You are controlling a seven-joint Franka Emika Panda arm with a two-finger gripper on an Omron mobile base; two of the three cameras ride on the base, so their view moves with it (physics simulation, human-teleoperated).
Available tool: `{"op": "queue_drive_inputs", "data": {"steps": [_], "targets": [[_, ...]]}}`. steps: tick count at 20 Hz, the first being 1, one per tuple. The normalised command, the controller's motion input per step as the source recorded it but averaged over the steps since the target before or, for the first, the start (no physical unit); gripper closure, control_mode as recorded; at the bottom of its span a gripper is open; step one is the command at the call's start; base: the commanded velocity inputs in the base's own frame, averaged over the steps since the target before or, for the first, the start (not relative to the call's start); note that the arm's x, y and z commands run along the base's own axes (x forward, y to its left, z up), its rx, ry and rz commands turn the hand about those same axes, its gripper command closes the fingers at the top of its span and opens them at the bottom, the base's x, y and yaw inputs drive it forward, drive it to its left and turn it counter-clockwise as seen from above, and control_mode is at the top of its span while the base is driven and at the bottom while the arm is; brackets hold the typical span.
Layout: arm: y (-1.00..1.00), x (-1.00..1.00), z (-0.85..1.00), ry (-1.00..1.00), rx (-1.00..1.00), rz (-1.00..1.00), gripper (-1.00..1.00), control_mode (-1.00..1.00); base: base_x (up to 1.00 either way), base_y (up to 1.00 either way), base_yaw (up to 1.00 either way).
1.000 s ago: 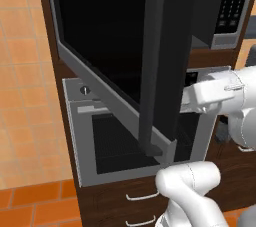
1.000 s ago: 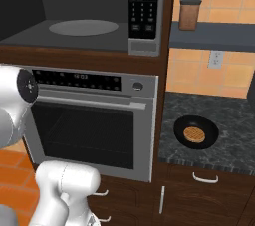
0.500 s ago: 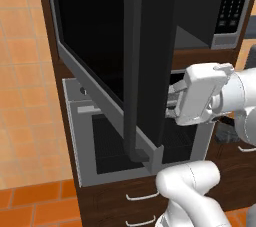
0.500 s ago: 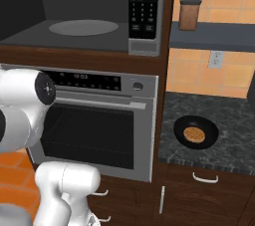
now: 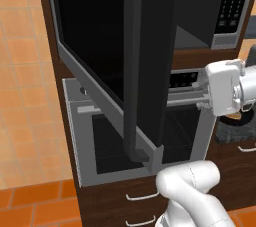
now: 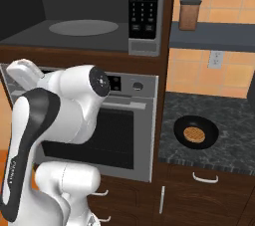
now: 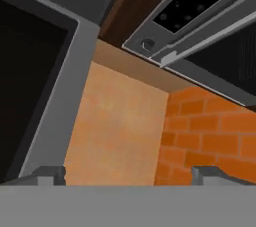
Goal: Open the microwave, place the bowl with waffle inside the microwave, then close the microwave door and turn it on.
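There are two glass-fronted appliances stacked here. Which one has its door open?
The upper one, the microwave: its door is swung wide, baring the cavity with its round plate. The oven below is shut, its bar handle flat against the front.

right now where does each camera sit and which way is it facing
Left base view: behind the arm's left, facing the open microwave door; white forearm and base at right.
Right base view: behind its right, facing the microwave cavity, oven and the bowl with waffle; arm lower left.
Hand view: on the hand, facing floor tiles, open pincer tips below.
Both base views share microwave and oven.
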Motion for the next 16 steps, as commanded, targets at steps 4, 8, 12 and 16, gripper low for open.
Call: {"op": "queue_drive_inputs", "data": {"steps": [4, 8, 12, 16], "targets": [[-1.00, 0.52, -0.54, 0.10, 0.00, -0.30, -1.00, -1.00, 0.00, 0.00, 0.00], [-1.00, 0.46, -0.58, 0.09, 0.00, -0.30, -1.00, -1.00, 0.00, 0.00, 0.00], [-1.00, 0.37, -0.67, 0.10, 0.00, -0.32, -1.00, -1.00, 0.00, 0.00, 0.00], [-1.00, 0.35, -0.75, 0.11, 0.00, -0.29, -1.00, -1.00, 0.00, 0.00, 0.00]]}}
